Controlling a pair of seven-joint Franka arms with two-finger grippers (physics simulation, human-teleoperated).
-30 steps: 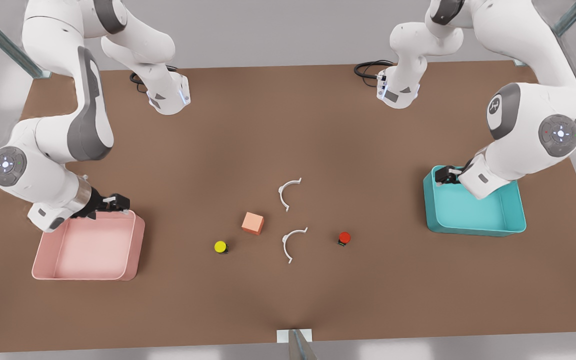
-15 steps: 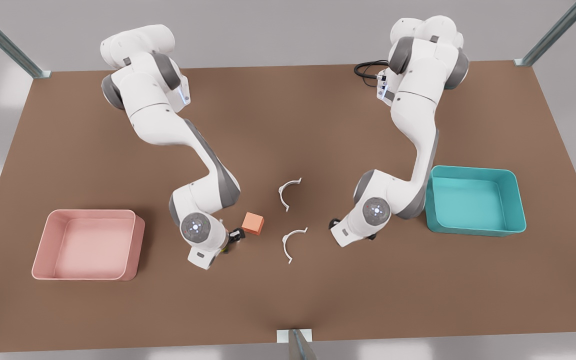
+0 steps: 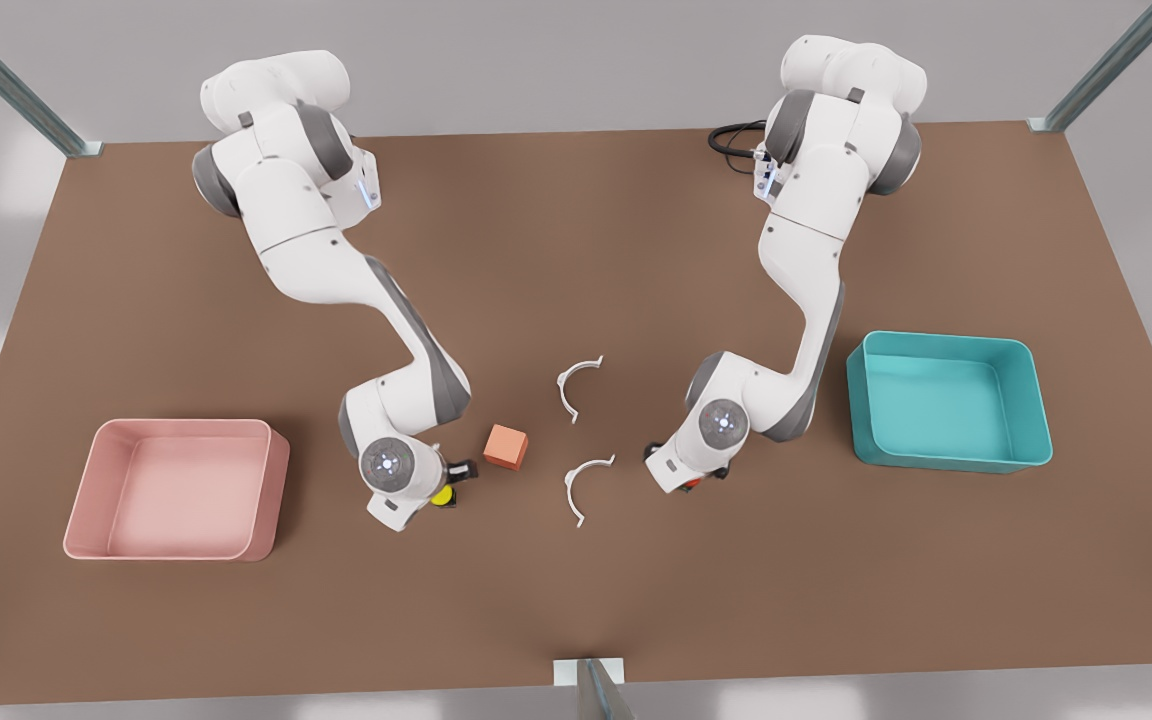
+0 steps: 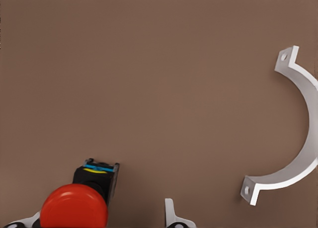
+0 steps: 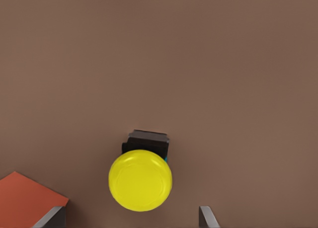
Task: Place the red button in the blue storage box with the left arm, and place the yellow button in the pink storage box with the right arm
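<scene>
A brown table (image 3: 576,600) holds two robot arms, seen from the front. Nearest the camera, the right gripper (image 3: 451,482) hovers just over the yellow button (image 3: 443,494), fingers (image 5: 207,217) spread to either side and not touching it. On the front view's right, the left gripper (image 3: 681,478) sits over the red button (image 3: 693,483), fingers (image 4: 171,215) likewise apart around it. An orange cube (image 3: 505,446) and two white curved brackets (image 3: 584,486) lie between the arms. At the table's sides, the pink storage box (image 3: 86,520) and blue storage box (image 3: 1021,440) hold nothing. Neither button appears grasped yet; gripping, carrying and placing both are left.
</scene>
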